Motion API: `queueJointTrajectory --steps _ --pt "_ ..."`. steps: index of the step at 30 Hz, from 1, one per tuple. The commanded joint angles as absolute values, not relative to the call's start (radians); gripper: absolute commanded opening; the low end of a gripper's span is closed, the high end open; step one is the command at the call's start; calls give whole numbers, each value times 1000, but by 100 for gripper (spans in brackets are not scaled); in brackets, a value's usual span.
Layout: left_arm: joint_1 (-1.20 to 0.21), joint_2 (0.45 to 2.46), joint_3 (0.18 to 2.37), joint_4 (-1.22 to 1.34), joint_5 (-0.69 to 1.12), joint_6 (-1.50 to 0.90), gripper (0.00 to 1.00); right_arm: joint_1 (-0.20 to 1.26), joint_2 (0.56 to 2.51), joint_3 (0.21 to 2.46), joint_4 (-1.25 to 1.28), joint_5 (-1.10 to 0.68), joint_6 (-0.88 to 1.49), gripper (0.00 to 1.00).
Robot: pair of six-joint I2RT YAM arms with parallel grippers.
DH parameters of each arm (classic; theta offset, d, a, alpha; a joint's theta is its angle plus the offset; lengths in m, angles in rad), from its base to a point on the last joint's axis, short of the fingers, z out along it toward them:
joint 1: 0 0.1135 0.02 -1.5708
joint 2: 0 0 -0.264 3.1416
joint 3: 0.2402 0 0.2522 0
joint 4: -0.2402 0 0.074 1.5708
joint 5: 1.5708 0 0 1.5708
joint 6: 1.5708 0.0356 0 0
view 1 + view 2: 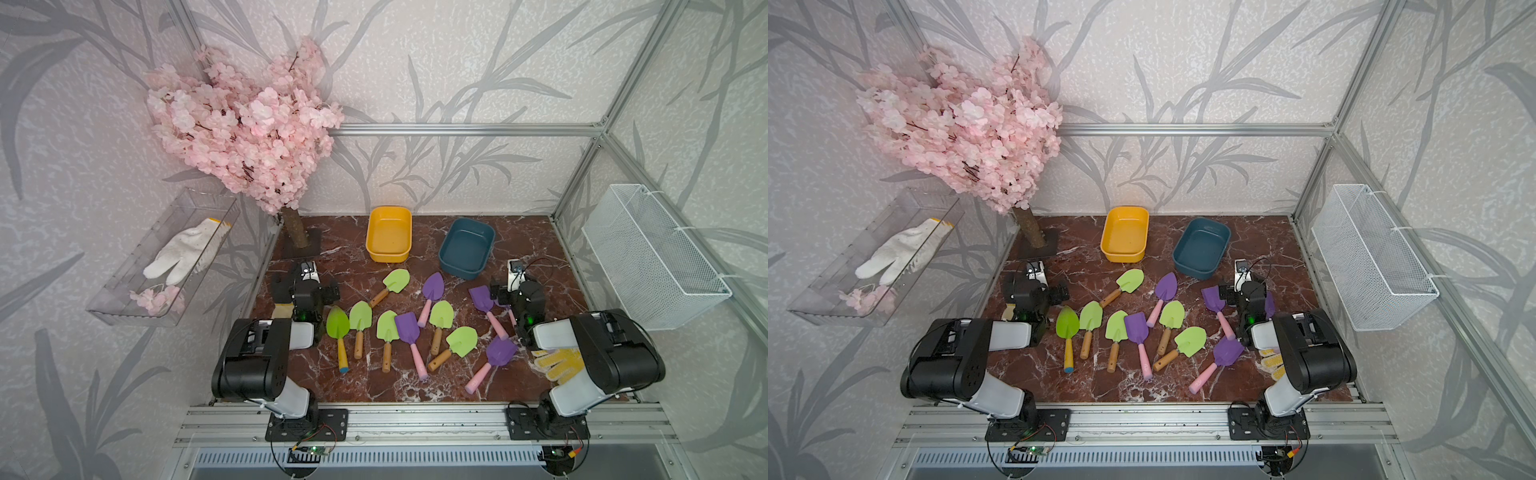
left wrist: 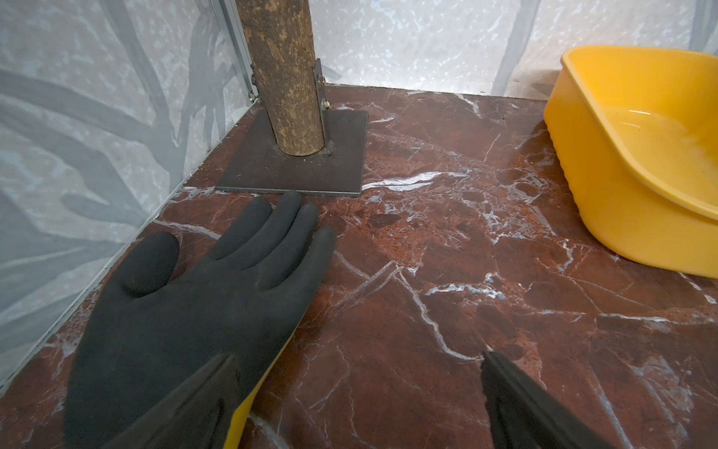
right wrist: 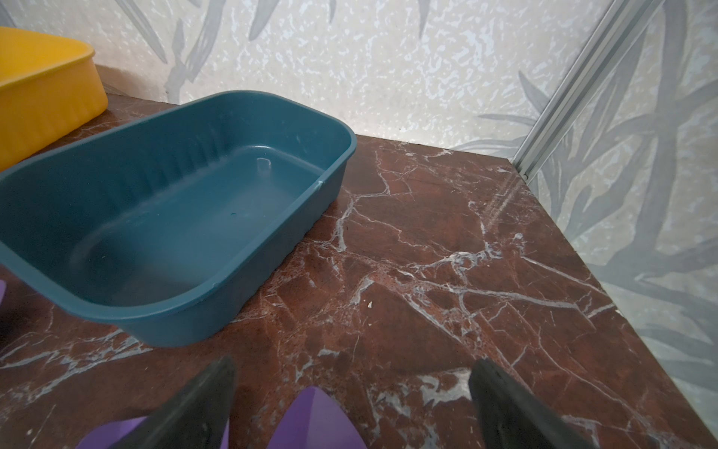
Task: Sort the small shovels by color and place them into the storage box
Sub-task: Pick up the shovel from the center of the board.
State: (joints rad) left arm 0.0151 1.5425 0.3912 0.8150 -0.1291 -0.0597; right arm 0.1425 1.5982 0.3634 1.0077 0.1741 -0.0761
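Jaws apart, empty, on your left gripper point(image 2: 353, 363) and right gripper point(image 3: 353, 367).
A small purple plastic shovel point(image 3: 314, 420) lies just below the right jaws, blade tip toward the teal plastic storage box point(image 3: 217, 315).

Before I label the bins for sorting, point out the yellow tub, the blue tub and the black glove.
yellow tub point(image 1: 388, 239): in a top view, bare inner floor.
blue tub point(image 3: 175, 217): right wrist view, bare inner floor.
black glove point(image 2: 186, 311): left wrist view, palm.

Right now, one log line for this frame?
shovels: loose on table | yellow box: empty | blue box: empty | left gripper: open, by black glove | right gripper: open, over purple shovel
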Motion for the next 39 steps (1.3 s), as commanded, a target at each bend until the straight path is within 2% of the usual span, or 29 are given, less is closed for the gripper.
queueJointTrajectory --steps 1,5,8,11,14,16,19,20,22,26,30,34,36,39 --pt "19 1522 412 805 -129 -55 100 137 1590 365 1003 169 -71 99" --pt "19 1521 408 814 -130 -50 95 137 1590 363 1010 179 -75 99" --pt "14 1446 405 784 -129 -44 94 143 1511 373 928 216 -67 99" --pt "8 1270 471 503 -84 2 93 143 1367 423 725 277 -41 99" --pt "-23 1101 559 254 -139 32 92 144 1231 522 458 281 -50 100" --pt "-27 1021 628 113 -169 18 86 155 1173 624 267 267 -86 100" --pt "-41 934 735 -54 -242 -34 67 208 1113 759 72 357 -74 100" --pt "-48 916 787 -132 -275 -79 64 218 1101 826 -35 361 -23 99" --pt "-73 903 903 -299 -323 -157 59 224 1110 987 -280 341 93 99" --pt "-165 958 1118 -608 -402 -244 49 259 1158 1214 -600 275 215 99" --pt "-271 1105 1363 -986 -525 -379 47 343 1205 1364 -818 267 227 99" --pt "-334 1111 1393 -1057 -480 -466 44 418 1200 1432 -896 246 187 99" --pt "-353 1085 1352 -1000 -383 -456 44 436 1195 1452 -926 257 200 99" --pt "-361 1077 1307 -921 -152 -409 37 437 1224 1507 -1024 210 231 99"
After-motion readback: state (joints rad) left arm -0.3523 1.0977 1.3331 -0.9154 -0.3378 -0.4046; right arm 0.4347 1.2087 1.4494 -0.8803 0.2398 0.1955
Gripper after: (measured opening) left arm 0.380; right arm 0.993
